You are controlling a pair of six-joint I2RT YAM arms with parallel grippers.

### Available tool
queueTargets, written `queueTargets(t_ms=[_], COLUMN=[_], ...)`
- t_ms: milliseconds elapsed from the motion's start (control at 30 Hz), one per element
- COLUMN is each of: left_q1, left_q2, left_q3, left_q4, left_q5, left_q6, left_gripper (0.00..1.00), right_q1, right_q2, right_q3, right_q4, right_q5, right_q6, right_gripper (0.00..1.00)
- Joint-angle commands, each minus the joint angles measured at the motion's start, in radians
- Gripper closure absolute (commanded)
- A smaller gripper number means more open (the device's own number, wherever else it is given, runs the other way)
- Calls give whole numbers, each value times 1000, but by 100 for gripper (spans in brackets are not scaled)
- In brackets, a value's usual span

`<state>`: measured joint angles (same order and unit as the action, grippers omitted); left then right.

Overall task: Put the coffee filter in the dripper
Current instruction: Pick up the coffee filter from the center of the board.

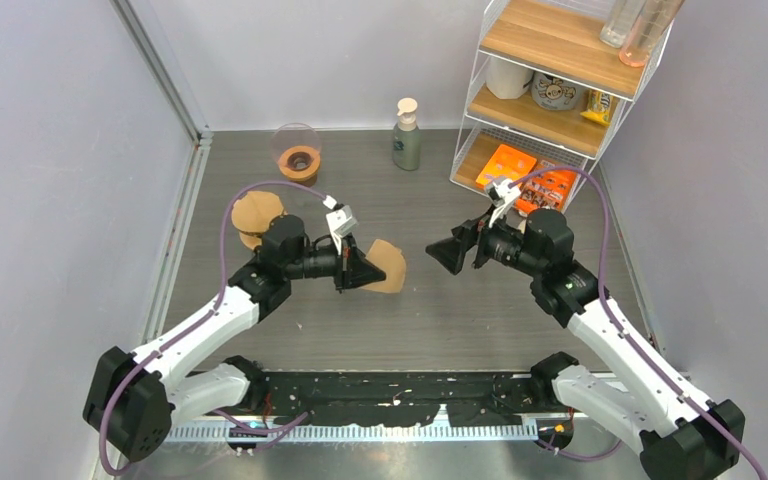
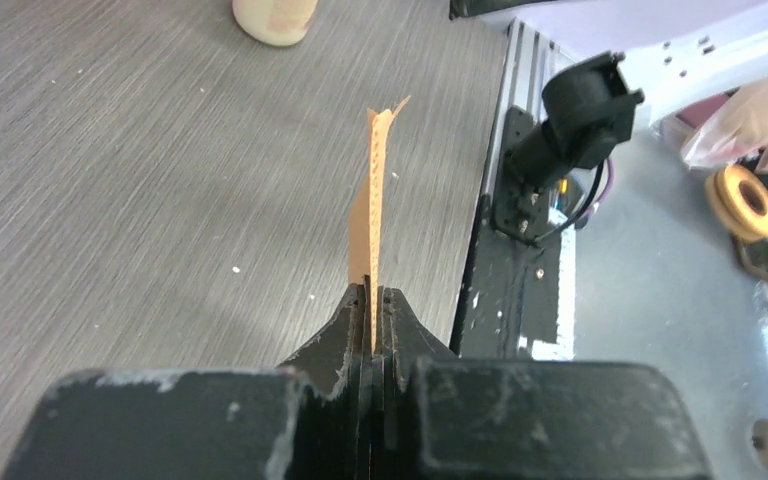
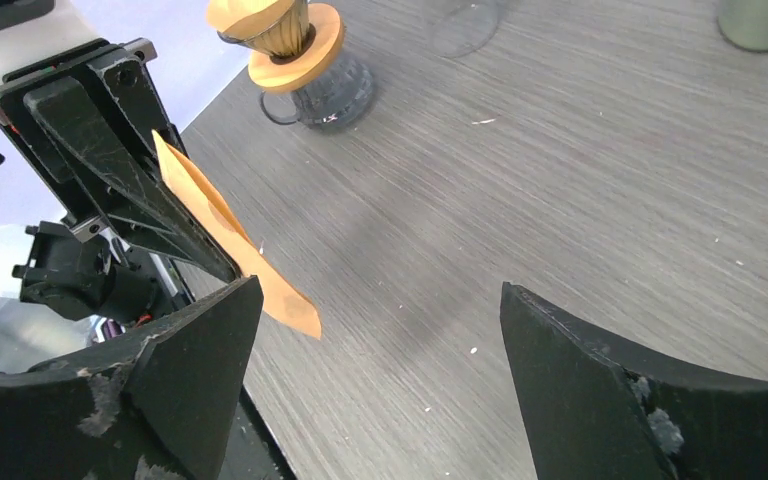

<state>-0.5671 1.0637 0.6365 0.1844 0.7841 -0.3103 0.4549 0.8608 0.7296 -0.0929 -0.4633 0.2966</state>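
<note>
My left gripper (image 1: 378, 269) is shut on a flat brown paper coffee filter (image 1: 392, 262) and holds it above the middle of the table. In the left wrist view the filter (image 2: 370, 200) stands edge-on out of the shut fingertips of that gripper (image 2: 373, 292). My right gripper (image 1: 440, 255) is open and empty, facing the filter from the right, a short way off. In the right wrist view the filter (image 3: 230, 235) shows beside the left finger of the open right gripper (image 3: 380, 290). A clear glass dripper (image 1: 298, 157) with a wooden ring stands at the back left.
A wooden-collared stand with a stack of brown filters (image 1: 257, 216) is behind my left arm, also in the right wrist view (image 3: 295, 50). A green pump bottle (image 1: 407, 140) stands at the back. A wire shelf rack (image 1: 550, 95) fills the back right corner.
</note>
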Motion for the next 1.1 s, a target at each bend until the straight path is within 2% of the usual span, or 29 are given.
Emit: queueTargets(t_ms=[0, 100, 200, 367, 567, 933, 1067], left_q1=[3, 3, 3, 3, 3, 1, 2], left_q2=[-7, 7, 2, -1, -1, -22, -26], left_q3=[76, 95, 90, 94, 77, 82, 84], left_q4=[-164, -182, -163, -176, -146, -183, -181], left_q5=[53, 106, 159, 136, 197, 200, 189], left_q6=[233, 257, 252, 232, 231, 249, 249], left_gripper=[100, 100, 100, 100, 100, 100, 100], right_q1=[-4, -4, -3, 27, 82, 114, 115], right_q2=[-20, -5, 42, 108, 113, 163, 166], right_q3=[-37, -58, -44, -24, -43, -11, -9], right_q4=[181, 293, 321, 303, 318, 263, 261], right_q5=[-55, -206, -221, -282, -202, -47, -85], right_q6=[-70, -85, -98, -147, -198, -191, -186], right_gripper=[5, 5, 4, 4, 4, 5, 5])
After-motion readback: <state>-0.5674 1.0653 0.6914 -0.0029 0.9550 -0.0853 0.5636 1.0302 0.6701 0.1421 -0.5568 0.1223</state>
